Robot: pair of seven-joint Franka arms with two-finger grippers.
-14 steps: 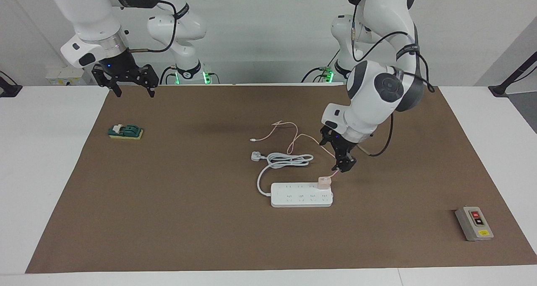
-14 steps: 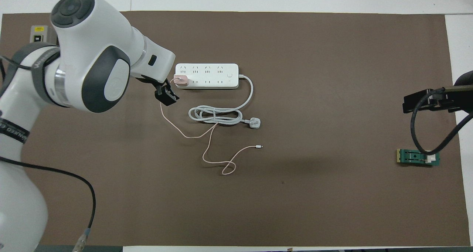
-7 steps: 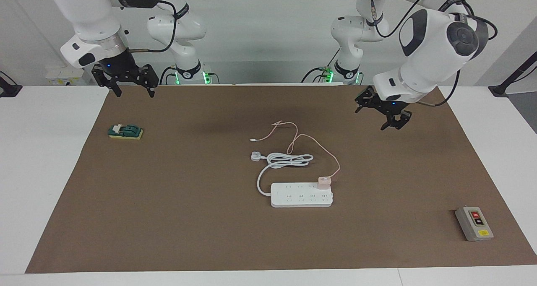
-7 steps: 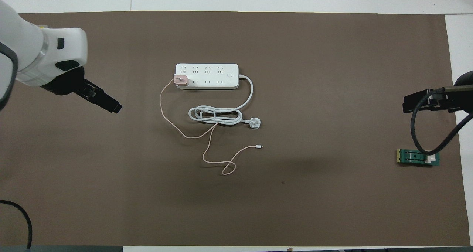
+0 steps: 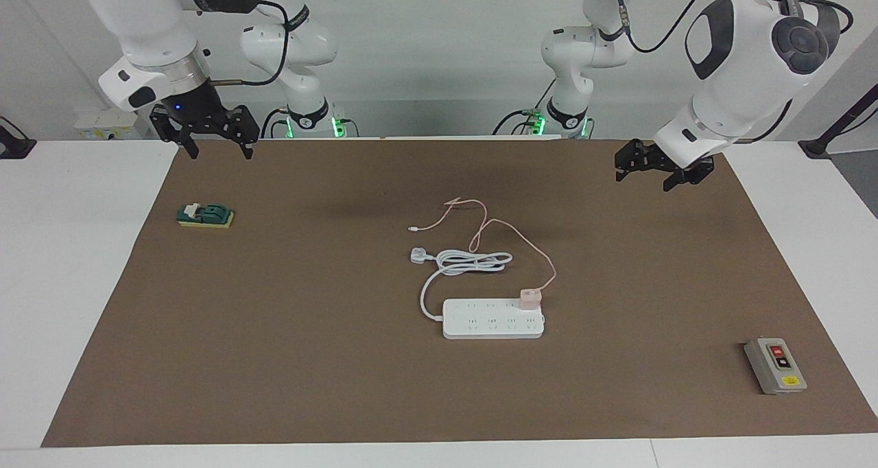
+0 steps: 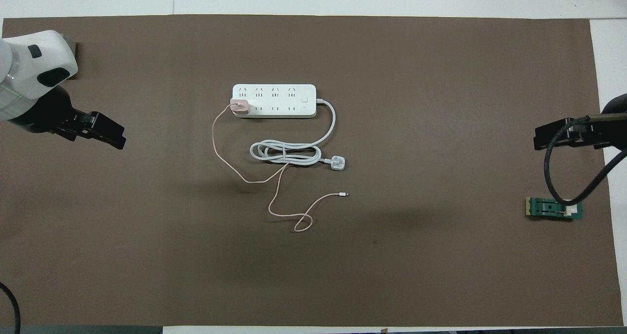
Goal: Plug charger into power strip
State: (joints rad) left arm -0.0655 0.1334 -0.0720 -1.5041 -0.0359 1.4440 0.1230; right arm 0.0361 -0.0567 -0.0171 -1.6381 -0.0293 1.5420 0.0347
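Facing the robots, the charger [image 5: 529,298] sits plugged into the power strip [image 5: 492,319], so the left hand [image 5: 651,169] hangs open and empty, as does the waiting right hand [image 5: 212,138]. Overhead, both hands flank the table's ends, leaving the strip free.

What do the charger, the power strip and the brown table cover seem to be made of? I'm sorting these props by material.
The charger: apparently smooth pale-pink plastic, with a thin, limp pink cable.
The power strip: looks like hard white plastic with a smooth moulded body; its thick white cord seems rubbery.
The table cover: matte brown sheet, flat and without sheen, possibly paper or thin board; this cannot be settled.
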